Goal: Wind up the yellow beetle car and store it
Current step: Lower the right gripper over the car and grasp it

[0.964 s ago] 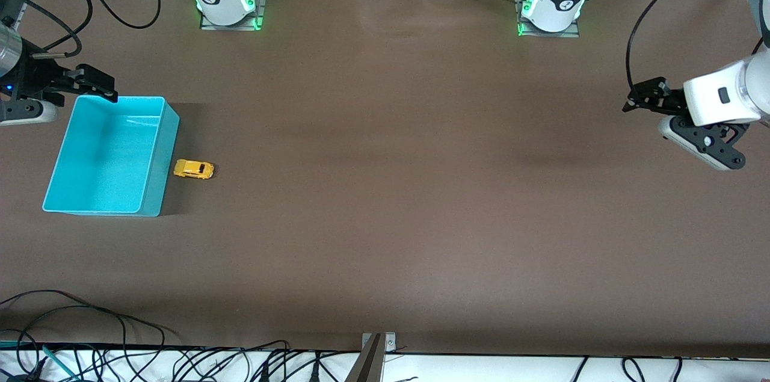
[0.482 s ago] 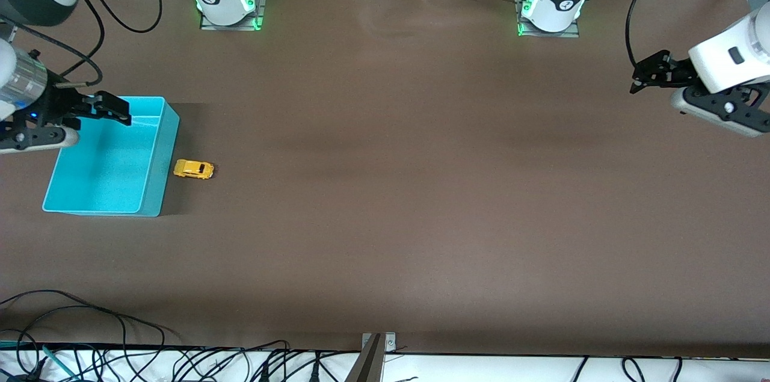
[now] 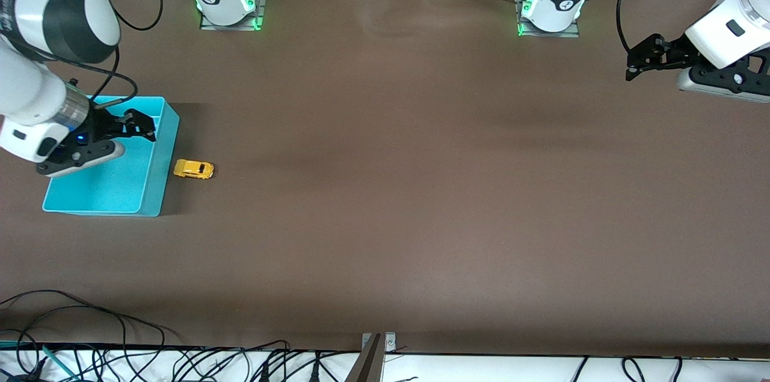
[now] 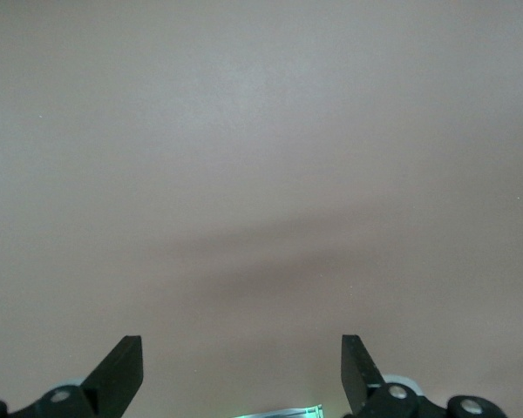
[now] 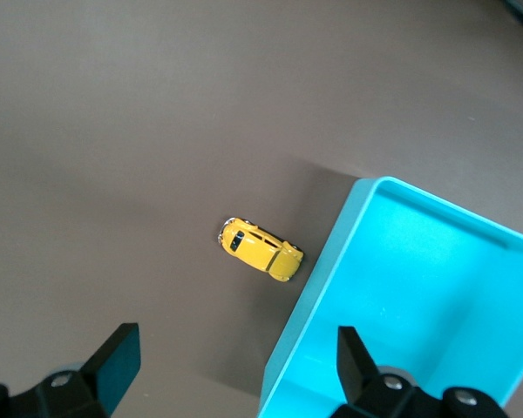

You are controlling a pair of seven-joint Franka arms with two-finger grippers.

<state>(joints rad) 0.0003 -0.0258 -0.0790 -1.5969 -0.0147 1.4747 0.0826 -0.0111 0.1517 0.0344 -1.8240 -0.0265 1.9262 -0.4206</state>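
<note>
brown desk (image 3: 385, 189) carries one yellow beetle car (image 3: 194, 169) on its wheels, just beside the one turquoise bin (image 3: 153, 189), toward the right arm's end. the right gripper (image 3: 139, 125) hangs straight down over the bin's edge nearest the car, jaws wide and holding nothing. the left gripper (image 3: 640, 60) hovers over bare desk at the left arm's end, well apart from both, jaws wide and holding nothing.
</note>
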